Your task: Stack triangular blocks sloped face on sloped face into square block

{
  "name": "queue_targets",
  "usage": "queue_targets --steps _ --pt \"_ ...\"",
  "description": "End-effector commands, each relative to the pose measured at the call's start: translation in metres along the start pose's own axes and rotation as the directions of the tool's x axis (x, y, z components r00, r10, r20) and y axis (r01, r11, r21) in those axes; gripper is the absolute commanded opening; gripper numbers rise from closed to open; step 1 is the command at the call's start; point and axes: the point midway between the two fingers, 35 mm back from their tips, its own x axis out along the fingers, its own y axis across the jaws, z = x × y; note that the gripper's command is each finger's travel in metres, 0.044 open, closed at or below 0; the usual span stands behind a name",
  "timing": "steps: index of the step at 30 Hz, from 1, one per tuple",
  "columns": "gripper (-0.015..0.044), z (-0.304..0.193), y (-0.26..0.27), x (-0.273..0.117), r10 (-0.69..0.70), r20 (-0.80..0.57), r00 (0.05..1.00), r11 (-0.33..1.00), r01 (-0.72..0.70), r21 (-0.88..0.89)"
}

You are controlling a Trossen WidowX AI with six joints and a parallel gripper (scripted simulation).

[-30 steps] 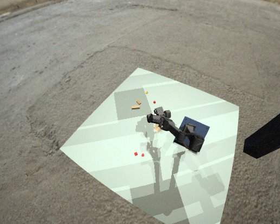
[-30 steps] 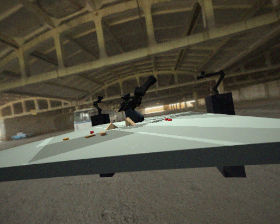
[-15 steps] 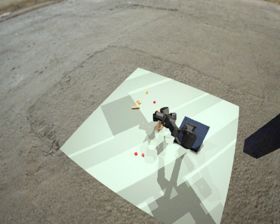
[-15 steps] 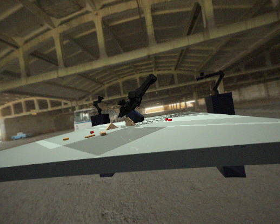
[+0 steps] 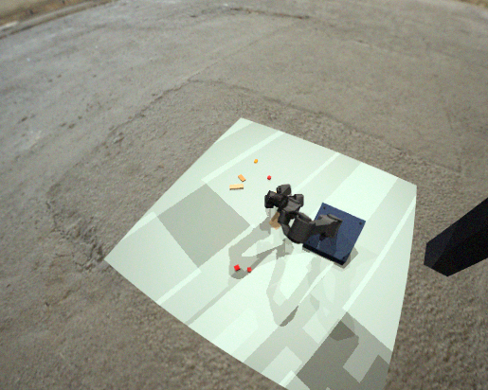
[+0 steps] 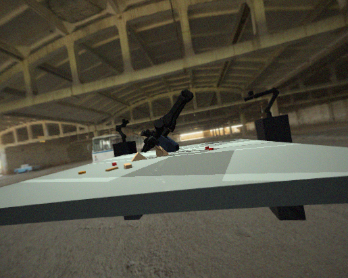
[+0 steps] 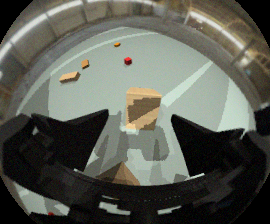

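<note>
My gripper (image 5: 274, 195) (image 6: 147, 146) (image 7: 140, 114) is open and empty, pointing down above the table. One tan triangular block (image 6: 138, 156) (image 7: 143, 95) rests on the table, beyond and between the open fingertips in the wrist view, with shadow across its face; the arm hides it in the top view. The other triangular block (image 5: 275, 221) (image 6: 162, 152) (image 7: 121, 174) rests separately on the table, nearer the arm's base, partly hidden by the gripper at the bottom of the wrist view. The blocks stand apart, and neither is on the other.
Two small tan blocks (image 5: 242, 178) (image 5: 236, 187) (image 7: 69, 77) (image 7: 85, 64), a small orange piece (image 5: 256, 161) (image 7: 117, 44) and a red cube (image 5: 269, 177) (image 7: 128, 61) lie farther out. Two red cubes (image 5: 237, 268) (image 5: 249, 270) lie to one side. The blue base plate (image 5: 353, 226) is under the arm.
</note>
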Motion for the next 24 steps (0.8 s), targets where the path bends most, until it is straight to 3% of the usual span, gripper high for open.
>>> queue_targets --steps 1,10,24 --pt "0.044 0.002 0.001 0.014 0.005 0.001 1.0 1.0 -0.005 0.004" --pt "0.044 0.002 -0.007 0.046 0.005 0.001 1.0 1.0 -0.005 0.004" --pt "0.044 0.002 -0.004 0.047 0.005 0.001 1.0 1.0 -0.005 0.004"
